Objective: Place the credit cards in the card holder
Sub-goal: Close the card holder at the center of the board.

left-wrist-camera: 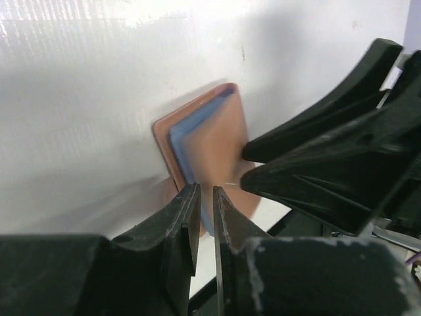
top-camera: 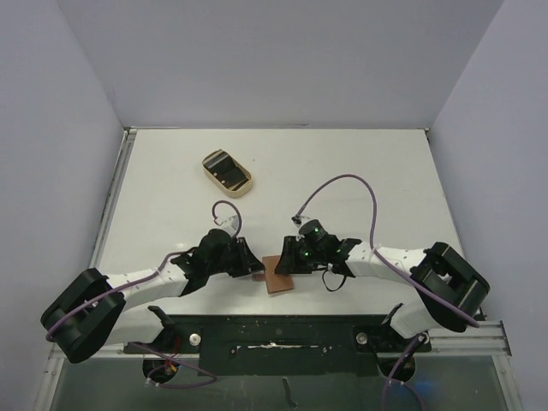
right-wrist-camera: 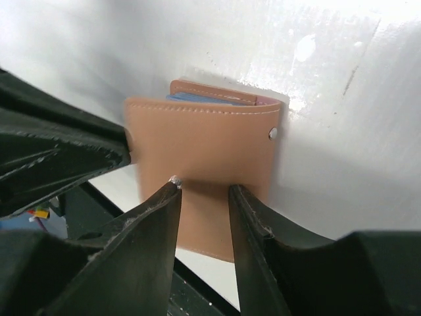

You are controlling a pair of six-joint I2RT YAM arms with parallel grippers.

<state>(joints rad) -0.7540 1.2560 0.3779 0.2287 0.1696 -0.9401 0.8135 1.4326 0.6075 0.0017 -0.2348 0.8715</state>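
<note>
The brown card holder (top-camera: 279,278) lies folded near the table's front edge, between the two grippers. In the left wrist view it (left-wrist-camera: 217,138) shows a blue-grey inner layer under the brown flap. My left gripper (left-wrist-camera: 206,194) (top-camera: 258,275) is nearly shut, with the holder's left edge between its tips. My right gripper (right-wrist-camera: 202,187) (top-camera: 288,260) is partly open, its tips resting on the holder's brown top flap (right-wrist-camera: 204,138). Dark credit cards (top-camera: 225,170) lie in the tan tray at the back left. No card shows at the holder.
The tan oval tray (top-camera: 248,182) sits behind and left of the arms. The black base rail (top-camera: 282,330) runs just in front of the holder. The right gripper's fingers (left-wrist-camera: 316,164) crowd the left wrist view. White walls enclose the table.
</note>
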